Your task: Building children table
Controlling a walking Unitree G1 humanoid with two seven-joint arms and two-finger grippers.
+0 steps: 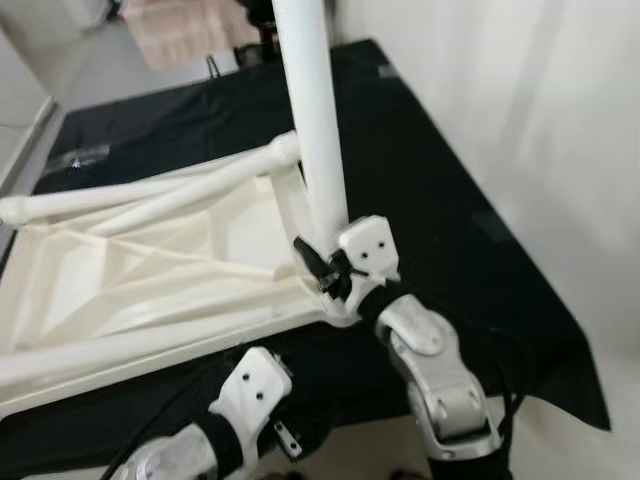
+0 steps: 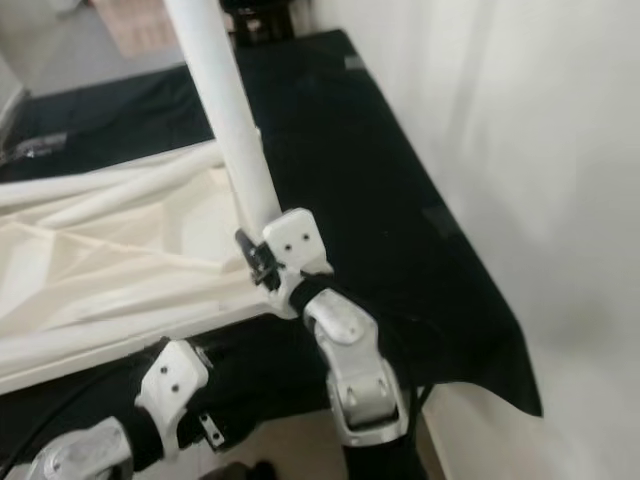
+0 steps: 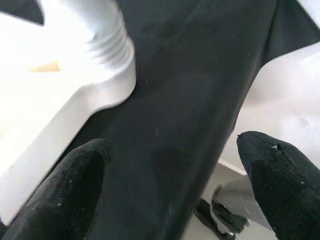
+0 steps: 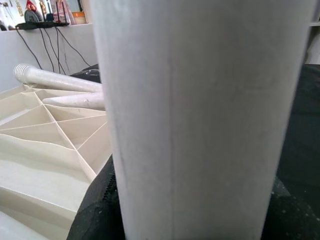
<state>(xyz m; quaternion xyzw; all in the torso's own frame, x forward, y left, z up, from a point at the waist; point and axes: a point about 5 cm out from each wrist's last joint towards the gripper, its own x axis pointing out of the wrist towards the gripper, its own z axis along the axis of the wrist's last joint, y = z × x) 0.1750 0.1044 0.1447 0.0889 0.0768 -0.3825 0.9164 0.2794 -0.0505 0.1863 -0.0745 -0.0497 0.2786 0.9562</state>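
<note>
Matt white plastic table leg point(image 1: 315, 130); matt black cloth point(image 1: 440, 190), smooth

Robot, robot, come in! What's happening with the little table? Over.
Right gripper shut on upright leg at tabletop corner. Left gripper open over black cloth, near edge. Loose legs lying on tabletop.

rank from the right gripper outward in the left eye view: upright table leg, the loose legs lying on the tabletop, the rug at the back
1. upright table leg: at the right gripper, standing in the tabletop corner.
2. loose legs: lying across the tabletop, to the robot's left.
3. rug: on the floor at the back.
</note>
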